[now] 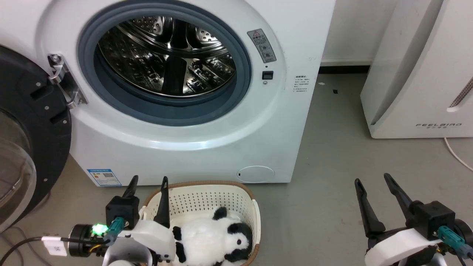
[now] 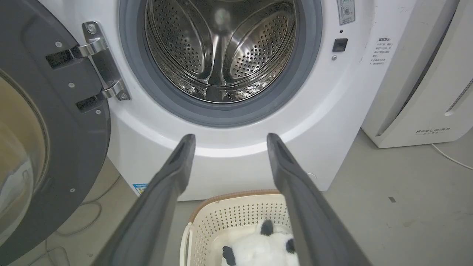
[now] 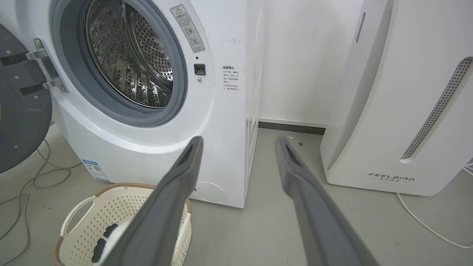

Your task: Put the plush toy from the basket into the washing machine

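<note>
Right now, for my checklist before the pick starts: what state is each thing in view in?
washing machine: door open, swung left; drum looks empty.
basket: upright on the floor, in front of the washing machine.
plush toy: lying in the basket, not gripped.
left tool: open, empty, at the basket's left end.
right tool: open, empty, above the floor.
</note>
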Tool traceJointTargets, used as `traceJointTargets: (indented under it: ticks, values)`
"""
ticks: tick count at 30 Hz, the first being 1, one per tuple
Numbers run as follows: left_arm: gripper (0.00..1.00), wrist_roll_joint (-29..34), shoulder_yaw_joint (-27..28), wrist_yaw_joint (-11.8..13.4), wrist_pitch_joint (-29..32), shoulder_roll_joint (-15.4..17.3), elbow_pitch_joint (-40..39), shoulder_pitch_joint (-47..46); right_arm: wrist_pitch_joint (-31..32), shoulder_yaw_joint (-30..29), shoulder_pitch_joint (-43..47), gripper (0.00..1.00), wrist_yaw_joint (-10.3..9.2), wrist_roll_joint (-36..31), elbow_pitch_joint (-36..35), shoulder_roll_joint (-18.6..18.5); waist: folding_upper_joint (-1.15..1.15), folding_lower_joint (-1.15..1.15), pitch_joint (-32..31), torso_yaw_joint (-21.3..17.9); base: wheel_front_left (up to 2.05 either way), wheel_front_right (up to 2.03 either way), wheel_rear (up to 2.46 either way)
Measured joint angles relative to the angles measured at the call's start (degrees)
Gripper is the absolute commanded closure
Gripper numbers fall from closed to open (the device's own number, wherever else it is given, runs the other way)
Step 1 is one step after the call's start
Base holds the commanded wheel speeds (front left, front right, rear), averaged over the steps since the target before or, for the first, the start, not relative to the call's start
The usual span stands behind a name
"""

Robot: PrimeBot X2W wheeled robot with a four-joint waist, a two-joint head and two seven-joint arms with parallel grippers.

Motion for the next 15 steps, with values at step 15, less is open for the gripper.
traceJointTargets:
  ticks: [15]
  values:
    - [0.00, -1.1, -1.3, -1.3, -0.6, 0.7, 13.1, -8.7, -1.9, 0.3, -2.7, 0.00, 0.00, 2.2, -1.5, 0.0, 0.00, 0.00, 6.2, -1.8, 0.00, 0.00, 0.00]
